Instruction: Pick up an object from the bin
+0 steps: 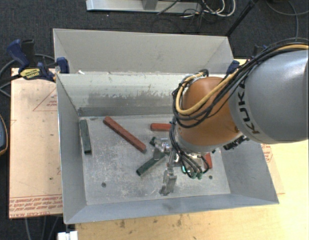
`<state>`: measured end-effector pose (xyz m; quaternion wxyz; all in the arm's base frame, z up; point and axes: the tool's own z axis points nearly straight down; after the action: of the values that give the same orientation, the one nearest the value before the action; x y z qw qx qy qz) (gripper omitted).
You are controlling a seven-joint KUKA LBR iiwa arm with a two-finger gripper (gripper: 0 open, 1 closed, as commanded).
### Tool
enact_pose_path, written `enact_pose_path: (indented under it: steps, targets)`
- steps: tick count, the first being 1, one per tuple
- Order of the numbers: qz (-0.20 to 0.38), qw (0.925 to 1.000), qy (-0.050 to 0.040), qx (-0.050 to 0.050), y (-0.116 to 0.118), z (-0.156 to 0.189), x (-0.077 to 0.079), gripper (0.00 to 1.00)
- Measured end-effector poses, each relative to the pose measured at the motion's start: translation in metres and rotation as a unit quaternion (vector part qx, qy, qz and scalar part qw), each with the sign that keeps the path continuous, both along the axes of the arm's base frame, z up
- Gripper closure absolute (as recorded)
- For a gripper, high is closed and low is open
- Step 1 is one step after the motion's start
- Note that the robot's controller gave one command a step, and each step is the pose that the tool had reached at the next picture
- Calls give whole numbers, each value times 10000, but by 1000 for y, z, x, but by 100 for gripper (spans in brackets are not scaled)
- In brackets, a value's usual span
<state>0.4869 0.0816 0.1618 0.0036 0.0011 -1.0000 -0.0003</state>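
- One grey metal bin [144,51] takes up the middle of the frame, and five loose things can be counted on its floor.
- One dark grey bar [84,136] lies alone at the left of the floor, running nearly straight up and down the frame, well apart from the rest.
- One long reddish-brown bar [124,133] lies slantwise from upper left to lower right, just left of the floor's centre.
- One short red-orange piece [160,127] lies level near the back wall, just right of the long bar's upper half, its right end reaching the arm's orange cover [204,114].
- One dark green bar [148,166] lies slantwise in the lower middle of the floor, its upper end running up under the wrist.
- One small red piece [208,160] shows at the right of the floor, partly hidden by the wrist, so its shape cannot be told.
- That makes three reddish things and two dark ones.
- One gripper [168,183] hangs in the lower centre of the bin, its tip down near the floor just right of the dark green bar's lower end, the thing nearest to it.
- Whether the claw is spread or closed, and whether it has hold of anything, cannot be told from this angle.
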Motion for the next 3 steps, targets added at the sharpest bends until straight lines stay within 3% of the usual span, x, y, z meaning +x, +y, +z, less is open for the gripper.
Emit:
enact_pose_path:
  steps: [1,3]
  targets:
    - [1587,9873,-37,5,-35,-93,68,0]
    - [1561,9877,-43,12,-34,-93,69,0]
